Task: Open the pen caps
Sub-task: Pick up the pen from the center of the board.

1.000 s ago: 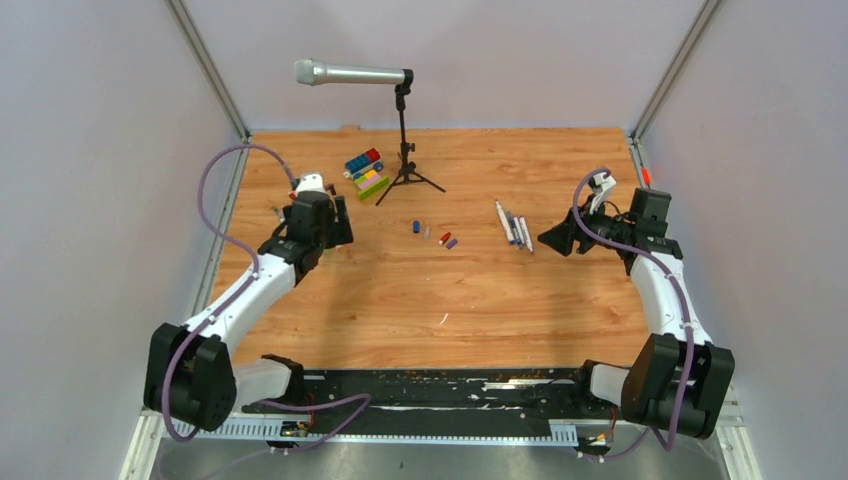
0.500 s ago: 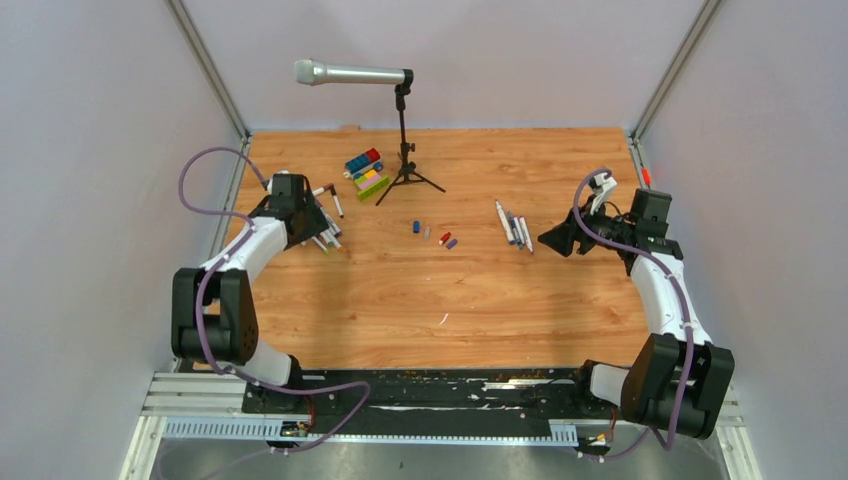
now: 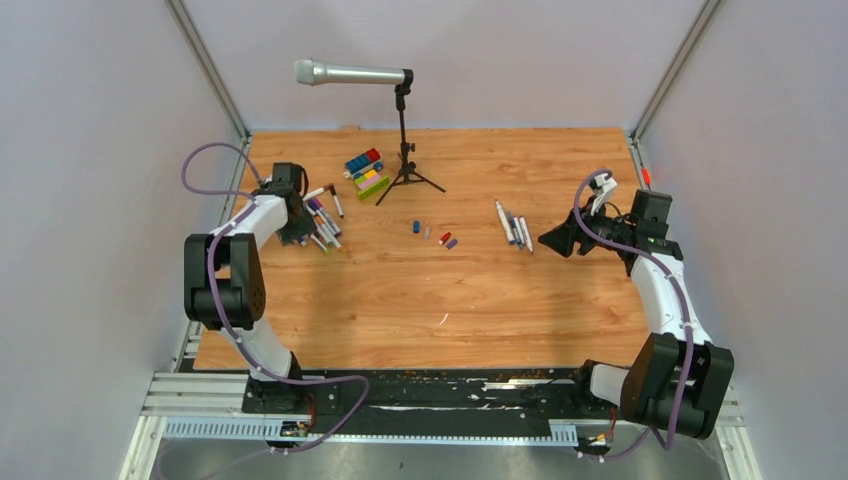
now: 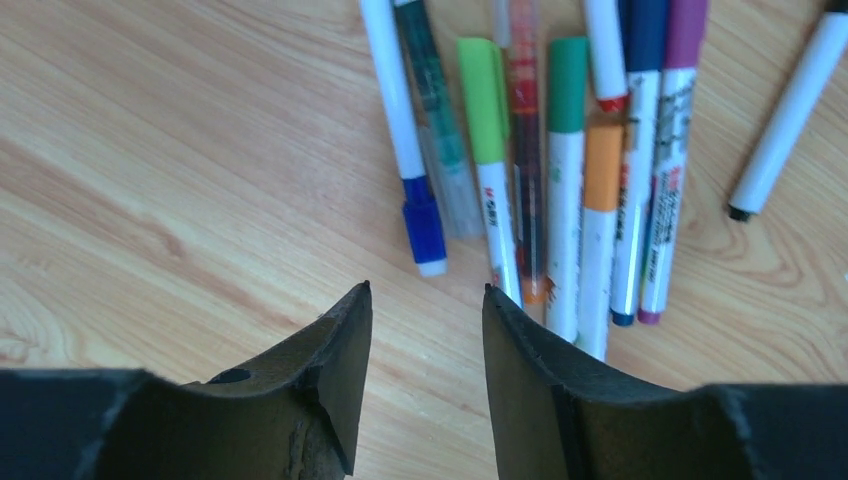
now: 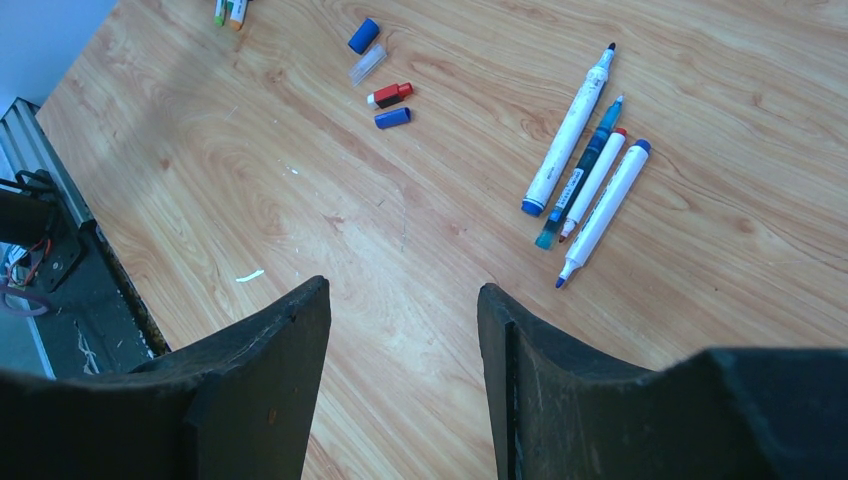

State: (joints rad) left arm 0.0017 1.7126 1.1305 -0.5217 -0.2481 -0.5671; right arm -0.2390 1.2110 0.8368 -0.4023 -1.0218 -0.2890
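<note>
Top view: pens [image 3: 322,222] lay heaped at the left of the bench [image 3: 420,300], four more lay at the right, and four loose caps [image 3: 433,234] lay between. Left wrist: left end effector [image 4: 425,300] stood half apart and empty, just short of about ten pens. Right wrist: right end effector [image 5: 405,300] stood half apart and empty, with four uncapped pens ahead. Pens judged light, stiff, slick and prone to roll; grip the barrel mid-length, pull the cap.

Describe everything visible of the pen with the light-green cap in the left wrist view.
The light-green pen has a white plastic-looking barrel with dark print and its cap on. It lies flat on the wooden table, packed between a teal pen and a red pen, its bare end beside the left tool.
</note>
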